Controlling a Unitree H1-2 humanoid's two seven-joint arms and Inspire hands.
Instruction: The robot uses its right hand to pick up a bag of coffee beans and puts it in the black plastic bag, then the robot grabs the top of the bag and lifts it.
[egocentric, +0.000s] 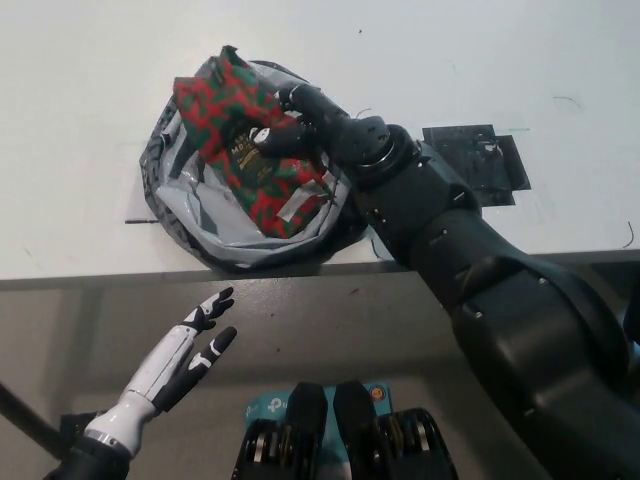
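The coffee bean bag (245, 145), patterned red and green with a dark label, lies tilted inside the open mouth of the black plastic bag (200, 215), whose grey lining shows around it. My black right hand (305, 125) is shut on the coffee bag's right side, fingers wrapped over it above the plastic bag. The plastic bag sits on the white table (80, 120) close to its front edge. My white left hand (185, 355) rests open below the table edge at the lower left, away from both bags.
A black taped patch (470, 165) lies on the table right of my right arm. The table's front edge (100, 272) runs just below the plastic bag. A blue box (265, 410) sits on the floor below.
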